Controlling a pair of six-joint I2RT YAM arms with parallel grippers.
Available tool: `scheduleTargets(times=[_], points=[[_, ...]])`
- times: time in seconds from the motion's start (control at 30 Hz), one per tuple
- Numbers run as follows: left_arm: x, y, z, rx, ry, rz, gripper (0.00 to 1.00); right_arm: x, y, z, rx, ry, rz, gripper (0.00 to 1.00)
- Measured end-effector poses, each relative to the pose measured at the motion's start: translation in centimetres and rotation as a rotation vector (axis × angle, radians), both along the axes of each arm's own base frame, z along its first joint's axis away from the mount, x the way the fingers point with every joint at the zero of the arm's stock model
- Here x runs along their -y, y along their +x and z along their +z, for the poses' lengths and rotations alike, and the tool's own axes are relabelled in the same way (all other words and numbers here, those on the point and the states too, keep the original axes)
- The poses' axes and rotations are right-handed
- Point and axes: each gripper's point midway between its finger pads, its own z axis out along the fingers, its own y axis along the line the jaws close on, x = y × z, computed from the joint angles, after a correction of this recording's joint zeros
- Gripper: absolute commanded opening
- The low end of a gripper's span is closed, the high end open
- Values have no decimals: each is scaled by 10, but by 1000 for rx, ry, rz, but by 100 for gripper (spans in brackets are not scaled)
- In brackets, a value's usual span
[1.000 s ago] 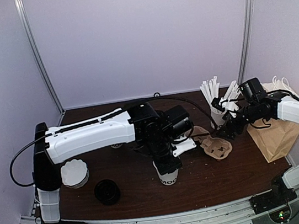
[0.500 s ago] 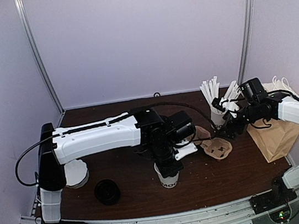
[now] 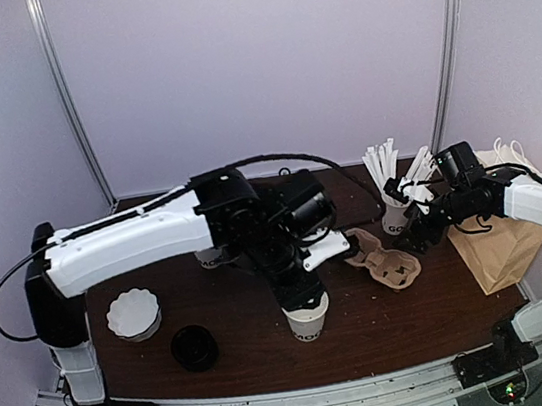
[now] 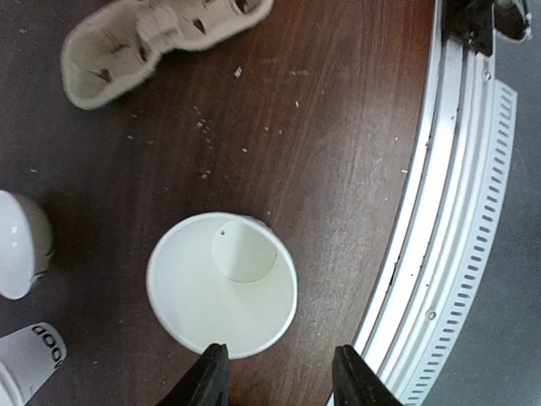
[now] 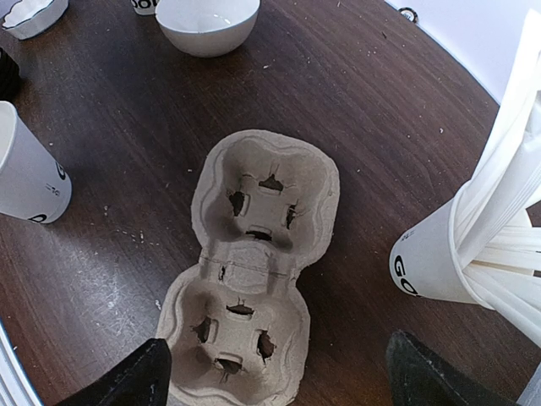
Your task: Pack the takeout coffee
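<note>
L gripper [image 4: 281, 365], fingers parted, hovers over lidless white paper cup [image 4: 221, 288]. R gripper [image 5: 279, 364] is spread wide above brown pulp cup carrier [image 5: 254, 279], seemingly not touching.

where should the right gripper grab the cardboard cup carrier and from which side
Probably the narrow waist between the two wells of the cup carrier, coming straight down from above. It lies flat on the table with its wells facing up. The waist is its slimmest part, so the open right gripper hovering over it could close across there, one finger on each side.
</note>
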Motion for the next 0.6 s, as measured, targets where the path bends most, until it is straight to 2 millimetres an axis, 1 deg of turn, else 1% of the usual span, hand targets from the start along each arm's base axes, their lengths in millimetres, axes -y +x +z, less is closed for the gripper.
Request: scheduleTargets(times=[0.03,0.13,0.17,0.2,0.23,0.27,0.3,0.33,0.47,0.57,0.6], points=[[-4,1,16,23,-29,7,48,0,0,0,1,0,1,92],[-25,6,75,113,-139,53,49,0,0,0,4,-3,5,92],[-33,8,89,137,-164,74,48,0,0,0,4,-3,6,92],[-46,11,102,163,-180,109,48,0,0,0,5,-4,8,92],[-57,13,108,181,-179,150,48,0,0,0,5,-5,8,92],[-68,15,108,188,-166,195,48,0,0,0,5,-6,9,92],[-81,16,103,190,-138,239,48,0,-1,0,5,-7,11,92],[-94,17,93,186,-95,286,48,0,-1,0,4,-7,11,92],[-148,11,31,158,134,435,46,1,-2,-2,2,-12,13,92],[-183,4,-4,138,253,518,47,1,-2,-3,2,-14,15,92],[-191,1,-11,131,276,538,48,1,-2,-3,1,-14,15,92]])
